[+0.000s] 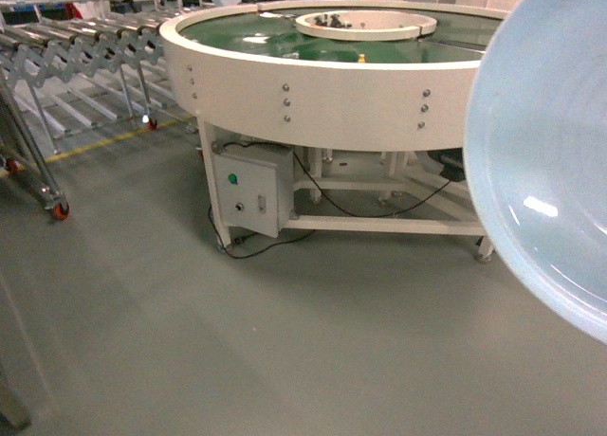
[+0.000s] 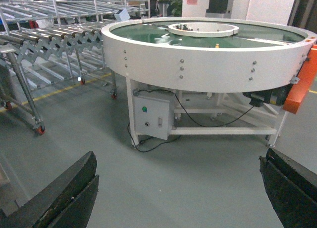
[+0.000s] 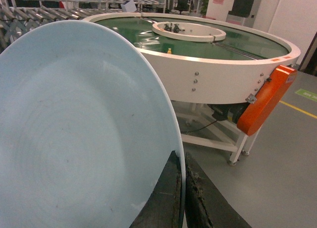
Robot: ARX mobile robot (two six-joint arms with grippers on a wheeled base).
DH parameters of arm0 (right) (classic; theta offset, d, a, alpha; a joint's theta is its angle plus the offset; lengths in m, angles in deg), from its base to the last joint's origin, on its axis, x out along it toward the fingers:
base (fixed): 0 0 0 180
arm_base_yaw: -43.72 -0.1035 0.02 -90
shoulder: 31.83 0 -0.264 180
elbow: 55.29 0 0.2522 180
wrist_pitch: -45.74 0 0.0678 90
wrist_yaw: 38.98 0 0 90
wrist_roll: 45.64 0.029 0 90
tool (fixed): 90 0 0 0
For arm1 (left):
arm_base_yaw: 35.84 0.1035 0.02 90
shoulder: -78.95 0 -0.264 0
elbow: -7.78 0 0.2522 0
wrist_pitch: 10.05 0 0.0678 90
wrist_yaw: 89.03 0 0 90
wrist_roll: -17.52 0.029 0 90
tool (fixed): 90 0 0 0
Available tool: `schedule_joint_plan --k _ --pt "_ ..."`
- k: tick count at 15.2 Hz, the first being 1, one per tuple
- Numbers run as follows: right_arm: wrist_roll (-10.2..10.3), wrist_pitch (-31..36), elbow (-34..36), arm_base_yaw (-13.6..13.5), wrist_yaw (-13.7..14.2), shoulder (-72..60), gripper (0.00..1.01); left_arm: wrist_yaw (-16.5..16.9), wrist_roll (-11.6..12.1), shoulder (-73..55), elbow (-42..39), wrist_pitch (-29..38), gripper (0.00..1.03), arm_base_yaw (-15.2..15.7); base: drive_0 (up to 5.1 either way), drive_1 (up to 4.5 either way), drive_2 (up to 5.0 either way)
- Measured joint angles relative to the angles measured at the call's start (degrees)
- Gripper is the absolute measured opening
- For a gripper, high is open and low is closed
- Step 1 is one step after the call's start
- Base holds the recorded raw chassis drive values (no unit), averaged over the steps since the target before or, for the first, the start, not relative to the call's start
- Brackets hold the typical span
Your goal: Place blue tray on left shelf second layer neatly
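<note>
The blue tray (image 3: 79,134) is a pale sky-blue glossy round dish held up on edge, filling the left of the right wrist view. My right gripper (image 3: 181,158) is shut on its rim, one finger on each face. In the head view the blue tray (image 1: 550,161) covers the right edge, close to the camera; the right gripper itself is not seen there. My left gripper (image 2: 178,188) is open above the bare grey floor, its two dark fingers (image 2: 64,196) wide apart with nothing between them. The left shelf is out of view.
A round white conveyor table (image 1: 332,95) with a green belt stands ahead on a white frame, with a grey control box (image 1: 251,190) and cables at its foot. An extending roller conveyor (image 1: 66,66) on red castors is at left. An orange cover (image 3: 262,99) sticks out at the table's right.
</note>
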Motion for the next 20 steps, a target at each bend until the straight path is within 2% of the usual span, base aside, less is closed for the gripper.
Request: schedule_joint_plan --k 20 --pt "0.0 -0.17 0.0 -0.04 -0.2 -0.02 0.02 -0.13 0.0 0.0 0.0 0.09 0.98 -0.02 -1.2 -1.17 -1.2"
